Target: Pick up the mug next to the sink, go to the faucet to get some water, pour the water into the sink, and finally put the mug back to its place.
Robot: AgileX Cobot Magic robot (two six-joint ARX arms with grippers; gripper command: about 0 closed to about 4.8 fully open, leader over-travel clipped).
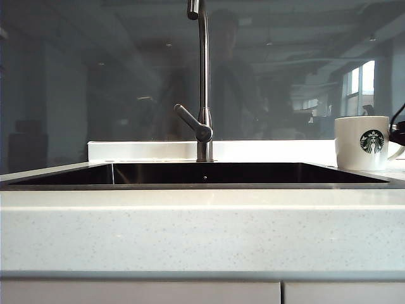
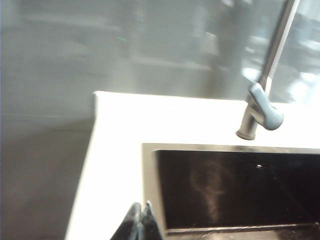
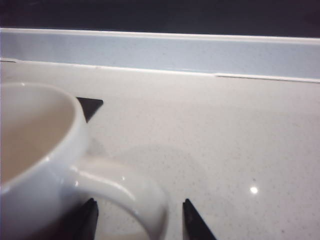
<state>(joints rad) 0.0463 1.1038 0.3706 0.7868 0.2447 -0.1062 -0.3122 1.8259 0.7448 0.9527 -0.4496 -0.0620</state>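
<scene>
Exterior view shows you the mug (image 1: 362, 143) standing upright on the counter (image 1: 202, 234), just right of the sink (image 1: 202, 185), faucet (image 1: 202, 82) behind. Your right gripper (image 3: 140, 217) is partly open, fingers either side of the mug's handle (image 3: 131, 192). Your left gripper (image 2: 139, 222) is pinched closed, empty, above the sink's corner.

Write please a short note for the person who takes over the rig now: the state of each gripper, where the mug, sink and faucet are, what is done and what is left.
Left gripper: shut, empty, above the counter by the left rim of the sink.
Right gripper: open, its fingertips on either side of the handle of the mug, not closed on it.
Mug: upright on the counter right of the sink; looks empty.
Faucet: behind the sink, at the middle; no water seen running.
Done: the right gripper is placed at the handle.
Left: grasp and lift the mug, fill it at the faucet, pour into the sink, put the mug back.
</scene>
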